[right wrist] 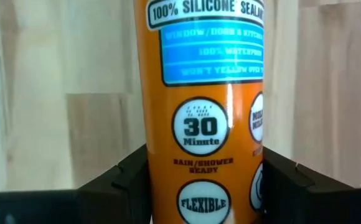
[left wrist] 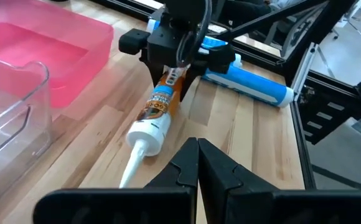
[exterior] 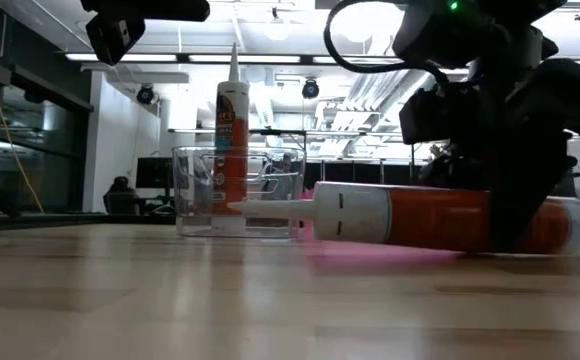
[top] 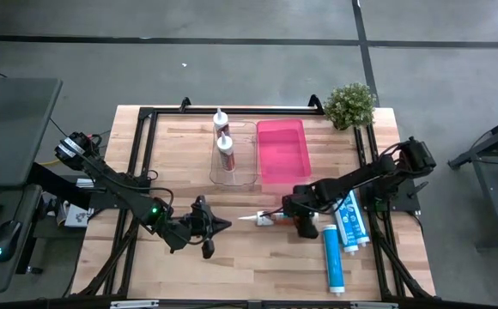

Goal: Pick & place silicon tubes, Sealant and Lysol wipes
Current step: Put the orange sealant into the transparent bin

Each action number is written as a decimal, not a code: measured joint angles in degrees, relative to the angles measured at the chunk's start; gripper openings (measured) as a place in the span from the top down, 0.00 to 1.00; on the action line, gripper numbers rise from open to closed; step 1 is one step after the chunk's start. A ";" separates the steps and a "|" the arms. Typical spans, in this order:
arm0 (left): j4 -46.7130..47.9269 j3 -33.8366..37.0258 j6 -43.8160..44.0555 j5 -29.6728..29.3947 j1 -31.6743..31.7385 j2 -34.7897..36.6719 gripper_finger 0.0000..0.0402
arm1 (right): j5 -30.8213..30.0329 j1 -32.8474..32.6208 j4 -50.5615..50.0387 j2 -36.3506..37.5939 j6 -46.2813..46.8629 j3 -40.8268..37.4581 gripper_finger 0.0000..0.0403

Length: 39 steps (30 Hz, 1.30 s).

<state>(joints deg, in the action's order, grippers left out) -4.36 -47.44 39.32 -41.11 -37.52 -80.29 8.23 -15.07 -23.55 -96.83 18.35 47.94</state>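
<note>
Beside the pink plastic tray [top: 282, 148], right jaws grip the orange silicone sealant tube [top: 275, 220]; lift level, left jaws closed.

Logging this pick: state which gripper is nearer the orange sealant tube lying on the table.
Right. The right gripper straddles the orange sealant tube; the left gripper, shut, sits short of its nozzle.

Readable text only on the orange sealant tube [right wrist: 202, 106], which sits between the right gripper's [right wrist: 202, 186] jaws. Farthest from the jaws, dark on white: "100% SILICONE SEALA", cut off at frame edge. Next, a blue panel: "WINDOW / DOOR & KITCH…", "100% WATERPROOF", and a third line I can't fully make out. Just ahead of the jaws, round badge "30 Minute" with "RAIN/SHOWER READY" under it. Between the jaws: "FLEXIBLE" badge. Labels elsewhere are unreadable.
</note>
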 joint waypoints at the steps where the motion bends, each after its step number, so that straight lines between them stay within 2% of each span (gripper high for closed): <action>1: 0.00 0.00 -0.03 0.23 0.00 0.00 1.00 | -0.12 -0.21 0.33 0.58 0.81 -0.10 0.50; 5: 0.26 -0.02 -0.06 1.02 0.00 0.00 1.00 | 0.45 -0.55 1.51 2.97 5.22 -0.11 0.50; 8: 0.24 -0.02 -0.06 1.12 0.00 0.00 1.00 | -1.51 -1.03 0.89 6.22 6.48 2.14 0.50; 15: -0.16 -0.07 -2.25 0.83 0.04 2.33 1.00 | -12.07 -3.44 -6.51 11.10 7.39 11.36 0.50; 22: -3.42 -0.13 -8.82 -2.90 0.07 6.25 1.00 | -23.85 -4.94 -12.71 14.01 6.27 20.74 0.50; 27: -8.75 -0.13 -16.34 -4.40 0.06 9.65 1.00 | -29.26 -4.80 -9.30 14.75 1.74 27.69 0.50; 30: -16.20 -0.15 -23.77 -4.34 0.95 10.95 1.00 | -29.90 -4.19 -4.22 14.66 -1.70 30.24 0.50; 35: -28.16 -0.15 -31.59 1.30 4.36 11.33 1.00 | -29.24 -3.23 5.05 14.30 -6.05 32.37 0.50; 39: -30.39 -0.22 -31.61 6.22 7.89 11.34 1.00 | -28.30 -3.18 9.34 13.79 -8.20 32.63 0.50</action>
<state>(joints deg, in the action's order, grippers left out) -34.75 -47.66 7.72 -34.89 -29.63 -68.95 -20.07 -18.25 -14.21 -83.05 10.15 80.58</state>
